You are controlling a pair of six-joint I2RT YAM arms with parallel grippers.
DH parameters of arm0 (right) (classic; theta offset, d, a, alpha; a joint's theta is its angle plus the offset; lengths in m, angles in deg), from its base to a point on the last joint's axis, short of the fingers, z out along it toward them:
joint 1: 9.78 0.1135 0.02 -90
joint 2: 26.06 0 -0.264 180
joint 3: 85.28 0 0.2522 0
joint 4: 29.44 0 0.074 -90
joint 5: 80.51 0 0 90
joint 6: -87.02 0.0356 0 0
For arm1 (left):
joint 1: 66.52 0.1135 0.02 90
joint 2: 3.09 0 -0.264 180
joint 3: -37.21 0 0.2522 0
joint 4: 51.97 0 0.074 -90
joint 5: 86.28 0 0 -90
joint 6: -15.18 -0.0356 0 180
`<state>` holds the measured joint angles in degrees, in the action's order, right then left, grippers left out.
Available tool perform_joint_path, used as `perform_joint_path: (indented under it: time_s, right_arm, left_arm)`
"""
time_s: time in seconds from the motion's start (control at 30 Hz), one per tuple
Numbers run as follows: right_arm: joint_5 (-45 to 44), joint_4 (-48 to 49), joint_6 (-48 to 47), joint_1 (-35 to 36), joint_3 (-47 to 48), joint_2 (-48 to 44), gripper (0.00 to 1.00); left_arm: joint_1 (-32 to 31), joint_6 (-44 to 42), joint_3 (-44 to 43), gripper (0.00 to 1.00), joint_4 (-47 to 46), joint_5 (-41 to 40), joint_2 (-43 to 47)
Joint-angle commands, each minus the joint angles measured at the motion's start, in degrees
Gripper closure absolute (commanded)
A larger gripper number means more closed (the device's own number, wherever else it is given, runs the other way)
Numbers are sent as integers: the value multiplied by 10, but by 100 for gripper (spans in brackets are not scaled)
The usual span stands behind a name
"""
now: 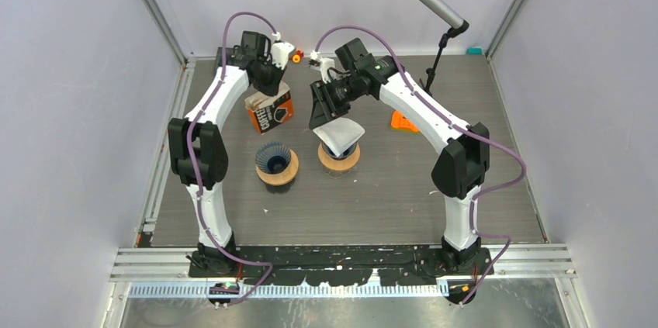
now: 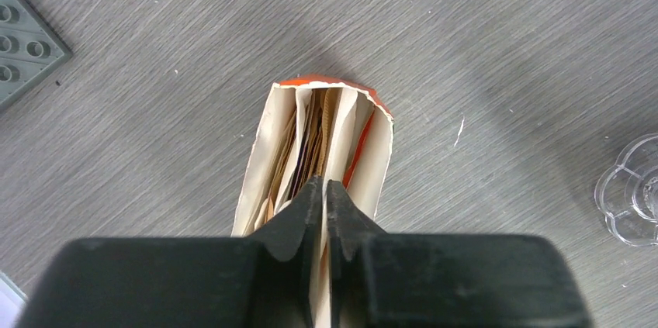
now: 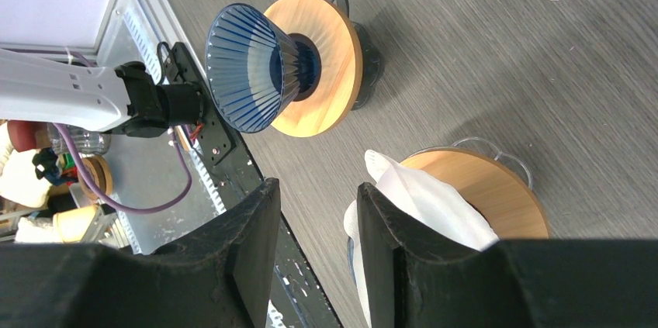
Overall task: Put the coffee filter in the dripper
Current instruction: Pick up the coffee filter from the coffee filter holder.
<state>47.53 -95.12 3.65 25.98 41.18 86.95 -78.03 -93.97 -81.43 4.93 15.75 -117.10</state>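
Grey wood-grain table (image 1: pixel 438 203) in a white-walled enclosure. Far left: filter box (image 1: pixel 269 112), with the left gripper (image 2: pixel 324 182) clenched on it. Centre: blue dripper (image 1: pixel 273 157) at left, wood-collared dripper (image 1: pixel 339 159) at right, holding the white coffee filter (image 1: pixel 339 134). Right gripper (image 3: pixel 314 188) released, just above the filter.

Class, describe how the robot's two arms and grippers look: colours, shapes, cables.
The left arm and right arm match: white tubular links joined by bulky black joints. A purple cable loops along each. The left gripper and right gripper have two matte black, tapered fingers on a black block.
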Motion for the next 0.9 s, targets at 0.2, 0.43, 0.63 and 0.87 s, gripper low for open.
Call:
perform_joint_path:
  time_s: [0.2, 0.43, 0.63, 0.87]
  right_arm:
    - [10, 11, 3, -3, 10, -5, 54]
    - [9, 11, 3, -2, 10, -2, 54]
    - [9, 10, 3, -2, 9, -4, 54]
    - [7, 10, 3, -2, 10, -8, 54]
  left_arm:
    - [3, -9, -30, 77, 7, 7, 1]
    - [3, -14, -28, 78, 11, 7, -11]
    - [3, -11, -30, 91, 11, 12, -11]
    - [4, -11, -44, 100, 21, 15, 10]
